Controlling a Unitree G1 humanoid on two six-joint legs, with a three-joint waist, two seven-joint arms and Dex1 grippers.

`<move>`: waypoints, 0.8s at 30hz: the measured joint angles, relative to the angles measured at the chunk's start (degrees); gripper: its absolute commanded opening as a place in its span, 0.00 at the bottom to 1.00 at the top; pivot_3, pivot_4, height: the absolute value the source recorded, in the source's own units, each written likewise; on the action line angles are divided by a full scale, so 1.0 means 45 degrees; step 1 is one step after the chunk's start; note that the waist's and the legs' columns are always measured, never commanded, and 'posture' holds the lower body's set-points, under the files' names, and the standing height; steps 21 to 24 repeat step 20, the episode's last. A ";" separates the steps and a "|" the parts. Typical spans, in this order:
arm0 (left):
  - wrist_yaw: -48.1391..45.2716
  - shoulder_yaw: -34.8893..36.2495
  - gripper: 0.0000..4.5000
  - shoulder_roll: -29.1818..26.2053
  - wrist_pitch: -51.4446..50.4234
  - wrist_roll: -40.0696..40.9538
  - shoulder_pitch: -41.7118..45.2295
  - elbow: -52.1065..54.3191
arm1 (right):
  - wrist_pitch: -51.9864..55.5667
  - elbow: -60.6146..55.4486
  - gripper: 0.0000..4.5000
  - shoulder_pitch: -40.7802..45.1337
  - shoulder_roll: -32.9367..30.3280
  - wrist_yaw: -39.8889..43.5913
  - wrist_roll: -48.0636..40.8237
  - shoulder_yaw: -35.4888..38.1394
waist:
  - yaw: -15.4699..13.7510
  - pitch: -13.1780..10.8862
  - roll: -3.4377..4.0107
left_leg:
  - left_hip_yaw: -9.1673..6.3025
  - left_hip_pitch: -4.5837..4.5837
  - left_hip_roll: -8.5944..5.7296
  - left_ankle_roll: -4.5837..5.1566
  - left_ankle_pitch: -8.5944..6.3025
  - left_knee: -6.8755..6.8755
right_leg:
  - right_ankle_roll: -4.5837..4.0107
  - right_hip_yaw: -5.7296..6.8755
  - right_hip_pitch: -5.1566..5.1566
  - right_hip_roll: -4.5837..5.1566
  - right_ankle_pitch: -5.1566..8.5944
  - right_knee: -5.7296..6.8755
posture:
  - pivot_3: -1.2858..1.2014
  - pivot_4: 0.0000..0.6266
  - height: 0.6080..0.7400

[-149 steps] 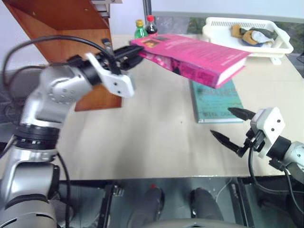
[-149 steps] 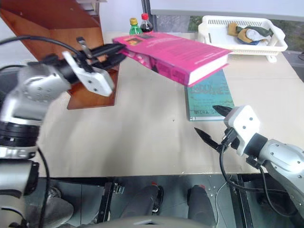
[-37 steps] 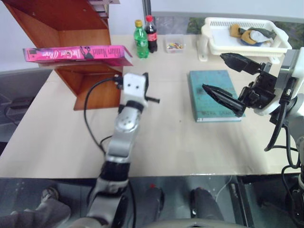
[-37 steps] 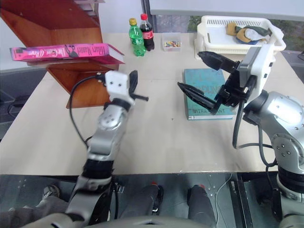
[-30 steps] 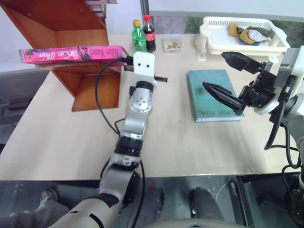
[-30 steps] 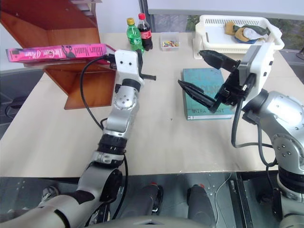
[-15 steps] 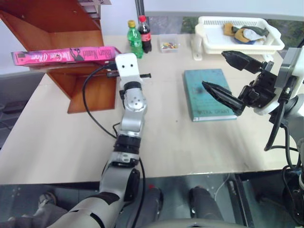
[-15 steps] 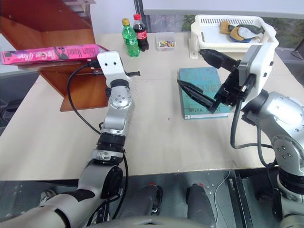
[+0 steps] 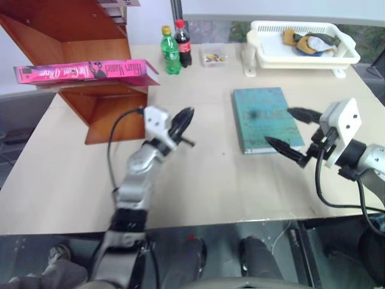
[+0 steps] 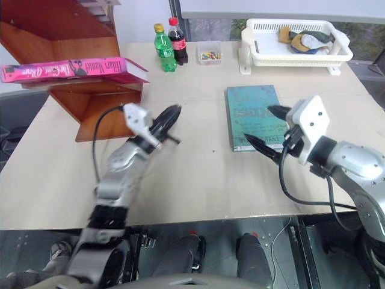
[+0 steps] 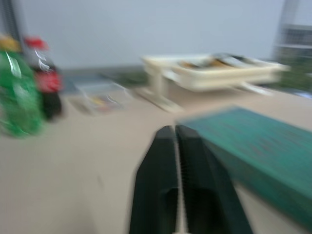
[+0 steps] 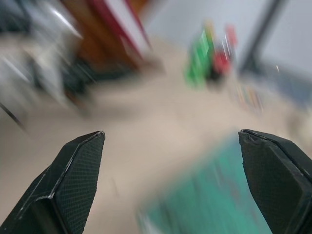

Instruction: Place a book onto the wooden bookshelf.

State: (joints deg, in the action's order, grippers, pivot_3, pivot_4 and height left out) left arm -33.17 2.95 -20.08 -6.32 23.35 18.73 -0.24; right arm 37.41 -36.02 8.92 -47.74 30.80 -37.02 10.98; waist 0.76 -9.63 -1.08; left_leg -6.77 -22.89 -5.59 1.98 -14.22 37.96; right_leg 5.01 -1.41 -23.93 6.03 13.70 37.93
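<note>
Pink book [image 9: 84, 71] lies flat on the wooden bookshelf [image 9: 72, 36], placed, behind the empty left gripper [image 9: 182, 122], fingers nearly together; right gripper [image 9: 289, 132] spread wide over the tabletop [image 9: 210, 180], holding nothing.

The beige desk [image 9: 198, 180] carries the wooden bookshelf [image 9: 90, 66] beyond and to the left of the left end effector [image 9: 183, 119], and the book [image 9: 84, 71] lies flat on its shelf, sticking out both sides. A teal book [image 9: 264, 117] lies just beside the right end effector [image 9: 289, 133]. Farther back stand a green bottle [image 9: 168, 43], a cola bottle [image 9: 181, 36], a small clear box [image 9: 212, 57] and a white basket [image 9: 301, 43]
</note>
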 measured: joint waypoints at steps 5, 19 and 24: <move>-0.1472 0.1147 0.95 -0.1948 -0.1636 0.1394 -0.1450 0.1447 | 0.0282 -0.0220 1.00 -0.1852 -0.0161 0.0042 0.0149 0.1117 | -0.0208 -0.0001 0.0003 | -0.0029 0.0028 -0.0003 0.0057 -0.0034 0.0015 | 0.0002 0.0025 0.0055 0.0001 -0.0001 -0.0013 | 0.52 0.24 1.00; -0.4582 0.5038 0.99 -0.5409 -0.3165 0.2818 -0.6399 0.2841 | 0.1081 -0.1388 1.00 -0.6553 -0.0114 0.0712 0.0556 0.5248 | -0.0372 0.0000 0.0023 | -0.0025 0.0054 0.0039 0.0059 -0.0036 -0.0015 | 0.0003 0.0046 0.0076 0.0001 0.0004 -0.0056 | 0.52 0.24 1.00; -0.4662 0.5161 0.99 -0.5461 -0.3241 0.2861 -0.6548 0.2890 | 0.1101 -0.1389 1.00 -0.6644 -0.0120 0.0814 0.0557 0.5312 | -0.0359 0.0000 0.0023 | -0.0024 0.0054 0.0042 0.0059 -0.0036 -0.0016 | 0.0003 0.0045 0.0076 0.0000 0.0004 -0.0057 | 0.52 0.24 1.00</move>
